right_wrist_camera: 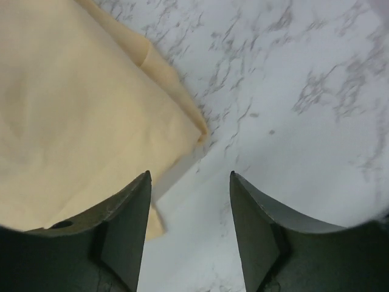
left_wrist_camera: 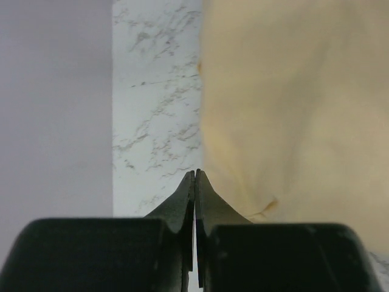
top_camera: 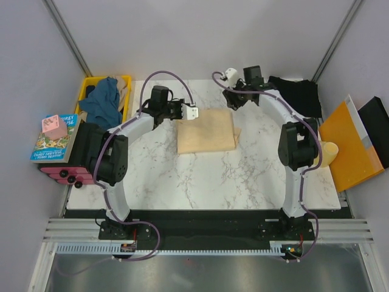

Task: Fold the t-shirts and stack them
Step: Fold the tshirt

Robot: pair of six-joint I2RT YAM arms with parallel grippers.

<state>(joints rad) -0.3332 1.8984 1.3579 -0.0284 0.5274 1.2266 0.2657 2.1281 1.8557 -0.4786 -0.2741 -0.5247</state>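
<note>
The cream-yellow t-shirt [top_camera: 206,131] lies folded into a rectangle on the marble table; it also shows in the left wrist view [left_wrist_camera: 292,109] and the right wrist view [right_wrist_camera: 79,109]. The black t-shirt [top_camera: 298,94] lies crumpled at the table's far right. The teal-blue t-shirt [top_camera: 104,102] sits in the yellow crate [top_camera: 124,82]. My left gripper [top_camera: 193,113] is shut and empty above the cream shirt's far left corner [left_wrist_camera: 196,173]. My right gripper [top_camera: 230,96] is open and empty just beyond the shirt's far right corner [right_wrist_camera: 189,176].
An orange flat folder [top_camera: 349,149] and a black board [top_camera: 375,125] lie at the right edge. Books [top_camera: 51,140] with a pink block [top_camera: 53,126] stand at the left, by the crate. Grey walls close in at the back.
</note>
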